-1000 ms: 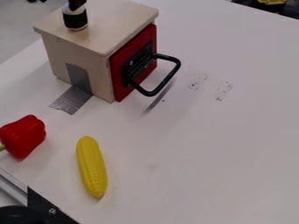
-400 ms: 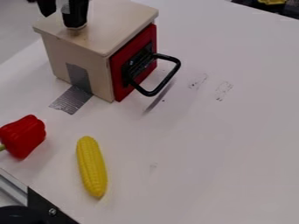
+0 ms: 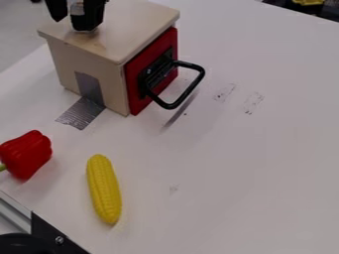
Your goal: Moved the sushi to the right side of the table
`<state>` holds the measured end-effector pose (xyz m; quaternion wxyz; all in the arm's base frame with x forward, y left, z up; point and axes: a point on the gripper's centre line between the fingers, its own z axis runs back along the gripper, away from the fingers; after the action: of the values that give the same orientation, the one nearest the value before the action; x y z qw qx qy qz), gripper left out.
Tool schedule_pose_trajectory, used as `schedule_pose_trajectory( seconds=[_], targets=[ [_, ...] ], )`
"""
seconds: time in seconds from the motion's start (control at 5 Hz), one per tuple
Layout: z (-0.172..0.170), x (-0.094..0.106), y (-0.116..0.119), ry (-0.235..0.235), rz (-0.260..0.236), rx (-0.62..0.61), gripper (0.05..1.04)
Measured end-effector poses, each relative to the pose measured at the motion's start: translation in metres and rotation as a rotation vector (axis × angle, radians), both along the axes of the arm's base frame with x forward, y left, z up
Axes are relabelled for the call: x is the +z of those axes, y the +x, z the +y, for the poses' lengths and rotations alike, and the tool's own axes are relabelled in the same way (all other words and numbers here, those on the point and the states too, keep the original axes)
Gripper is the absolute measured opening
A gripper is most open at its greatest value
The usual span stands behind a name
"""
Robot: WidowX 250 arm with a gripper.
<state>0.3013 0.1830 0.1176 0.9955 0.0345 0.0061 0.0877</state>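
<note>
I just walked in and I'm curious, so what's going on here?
The robot's gripper is at the sushi on top of the box, with its fingers apart. One finger partly hides the sushi, which isn't on the table's right side. The corn and pepper lie untouched.
</note>
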Motion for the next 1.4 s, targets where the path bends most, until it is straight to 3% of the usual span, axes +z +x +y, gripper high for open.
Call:
schedule_pose_trajectory(
  seconds=[0.2,0.4,0.6,0.8,1.0,1.2,1.4],
  targets=[
    [-0.002,-0.003,0.005,-0.002,-0.016,0.004,0.691],
    [-0.006,-0.004,0.008,-0.004,-0.025,0.014,0.489],
    [-0.028,0.003,0.01,-0.012,-0.042,-0.013,0.44],
    [-0.073,0.016,0.018,-0.036,-0.082,-0.089,0.44],
    [-0.128,0.009,0.024,-0.078,-0.086,-0.202,0.438],
    [-0.17,-0.015,0.015,-0.088,-0.045,-0.281,0.438],
    [-0.227,-0.04,-0.005,-0.05,-0.005,-0.36,0.437]
  ],
)
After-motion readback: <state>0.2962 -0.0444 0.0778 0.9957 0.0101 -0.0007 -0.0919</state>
